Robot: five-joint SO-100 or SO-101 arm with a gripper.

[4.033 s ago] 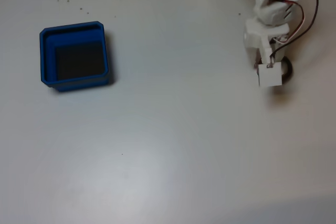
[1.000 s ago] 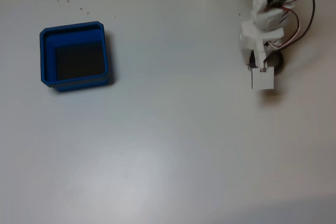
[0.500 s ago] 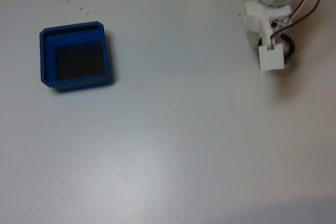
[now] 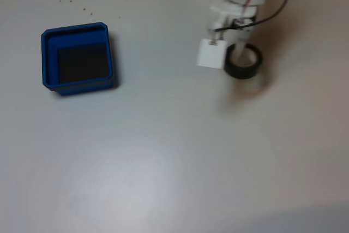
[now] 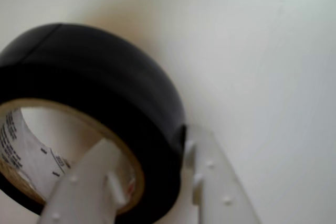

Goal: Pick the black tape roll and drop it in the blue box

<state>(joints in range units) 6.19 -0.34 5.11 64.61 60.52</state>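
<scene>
Jaws clamped across the wall of the tape point(image 5: 100, 93), one finger point(image 5: 84, 182) inside the core, one outside. Tape at upper right in the fixed view point(image 4: 244, 61), well apart from the box point(image 4: 77, 55). Thin pinch: could swing or slip out before reaching the box.

In the fixed view, the box point(image 4: 77, 56) sits on the table point(image 4: 163, 151) at 10 o'clock. The tape roll point(image 4: 244, 61) is at 1 o'clock, well apart from the box. The arm enters from 12 o'clock, directly behind the roll. In the wrist view, one finger point(image 5: 86, 187) is inside the roll's point(image 5: 100, 103) core, the other outside its wall.
</scene>
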